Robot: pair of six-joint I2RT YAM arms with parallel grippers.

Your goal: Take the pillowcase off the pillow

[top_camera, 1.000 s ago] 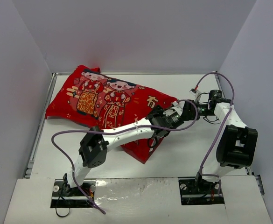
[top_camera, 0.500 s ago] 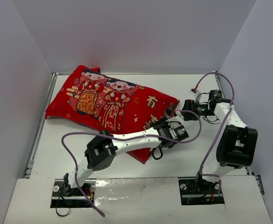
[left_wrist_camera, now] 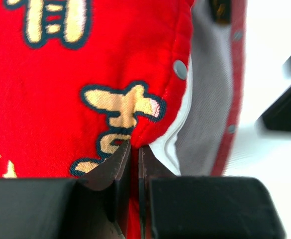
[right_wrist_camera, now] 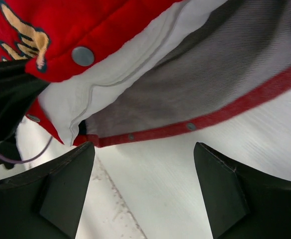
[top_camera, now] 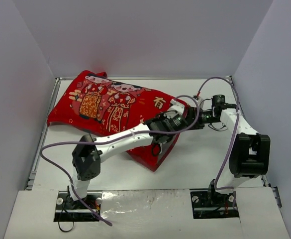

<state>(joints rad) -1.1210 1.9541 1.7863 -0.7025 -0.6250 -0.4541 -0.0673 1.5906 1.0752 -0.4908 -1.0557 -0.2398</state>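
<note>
The red pillowcase (top_camera: 110, 107) with two cartoon figures lies across the table, its open end toward the right. My left gripper (top_camera: 176, 119) is at that opening. In the left wrist view its jaws (left_wrist_camera: 134, 149) are shut on the upper red edge of the pillowcase (left_wrist_camera: 60, 74), beside a snap (left_wrist_camera: 180, 69). The white pillow (left_wrist_camera: 171, 144) shows inside the mouth, against the grey lining (left_wrist_camera: 207, 99). My right gripper (top_camera: 194, 119) faces the opening and stands open (right_wrist_camera: 144, 149) over the table, just in front of the lower snap hem (right_wrist_camera: 185, 127). The pillow (right_wrist_camera: 110, 74) bulges out above that hem.
Grey walls close in the table at the back and on both sides (top_camera: 145, 45). A metal rail (top_camera: 41, 134) runs along the left edge. Purple cables (top_camera: 55, 149) loop from both arms. The two grippers sit close together at the pillowcase mouth.
My left gripper has gone from open to shut on the pillowcase's upper edge at the opening. The right gripper has moved left, closer to the opening. The pillowcase has shifted slightly.
</note>
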